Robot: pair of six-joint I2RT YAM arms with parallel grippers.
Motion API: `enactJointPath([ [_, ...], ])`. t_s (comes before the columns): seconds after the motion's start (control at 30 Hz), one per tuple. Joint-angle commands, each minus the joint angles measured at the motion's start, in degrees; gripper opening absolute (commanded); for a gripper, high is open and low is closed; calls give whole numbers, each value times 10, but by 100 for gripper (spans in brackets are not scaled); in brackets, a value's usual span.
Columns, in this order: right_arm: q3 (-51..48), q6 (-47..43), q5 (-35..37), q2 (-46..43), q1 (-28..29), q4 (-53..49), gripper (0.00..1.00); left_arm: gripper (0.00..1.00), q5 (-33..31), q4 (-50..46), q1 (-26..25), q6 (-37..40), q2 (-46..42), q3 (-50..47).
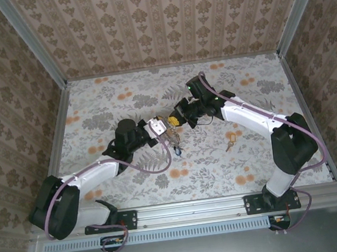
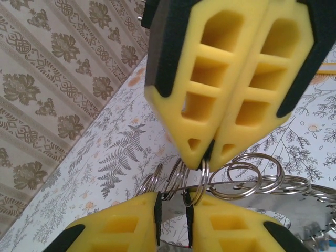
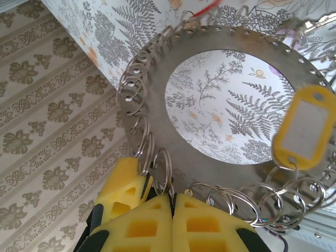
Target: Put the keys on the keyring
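The keyring (image 3: 210,163), a flat grey disc with an open centre and small split rings along its rim, is held above the table between both grippers (image 1: 172,130). My right gripper (image 3: 172,197) is shut on one thin split ring at the rim, and it comes in from above in the left wrist view (image 2: 207,152). My left gripper (image 2: 173,202) is closed to a narrow gap, with the disc's edge (image 2: 273,197) and two split rings between its pads. One left finger (image 3: 123,184) lies against the rim. A key with a yellow tag lies on the table to the right.
A yellow tag (image 3: 307,128) hangs from the keyring, and a small blue-headed piece (image 1: 177,152) dangles under it. The floral table (image 1: 122,101) is walled on three sides. The arm bases sit on the near rail (image 1: 191,209).
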Motion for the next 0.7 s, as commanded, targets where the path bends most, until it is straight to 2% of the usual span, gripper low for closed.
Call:
enactJointPath([
  [0.0, -10, 32, -18, -20, 14, 3, 0, 22, 11, 53, -3, -18, -1, 7],
  [0.5, -15, 57, 4, -23, 18, 11, 0, 21, 21, 84, -26, -23, 6, 2],
  [0.6, -20, 63, 11, -26, 18, 12, 0, 19, 12, 85, -28, -20, 4, 1],
  [0.67, -20, 64, 11, -27, 19, 13, 0, 14, 5, 88, -29, -18, 2, 1],
])
